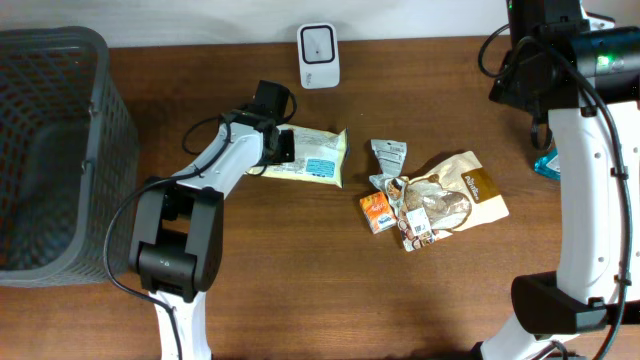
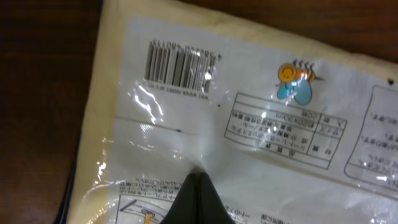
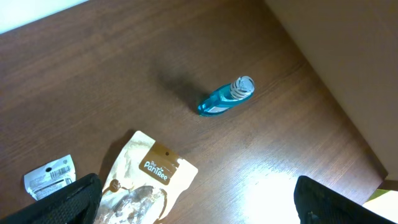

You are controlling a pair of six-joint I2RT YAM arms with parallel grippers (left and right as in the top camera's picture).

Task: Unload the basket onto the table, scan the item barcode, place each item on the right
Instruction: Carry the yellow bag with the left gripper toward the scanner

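Near table centre: left gripper [image 1: 283, 146] clamped on yellow packet [image 1: 315, 157], barcode [image 2: 177, 65] showing. Scanner [image 1: 318, 42] at 12 o'clock, apart. Grip looks done, scan pending. Right gripper [image 3: 199, 208], 2 o'clock, jaws wide, empty.

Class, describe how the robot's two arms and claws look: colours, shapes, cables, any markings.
The left arm and right arm have smooth white tubular links joined by chunky black joint housings, with thin black cables looping alongside. The right arm's upper housing shows a small green light. The left claw and the right claw's fingers are matte black.
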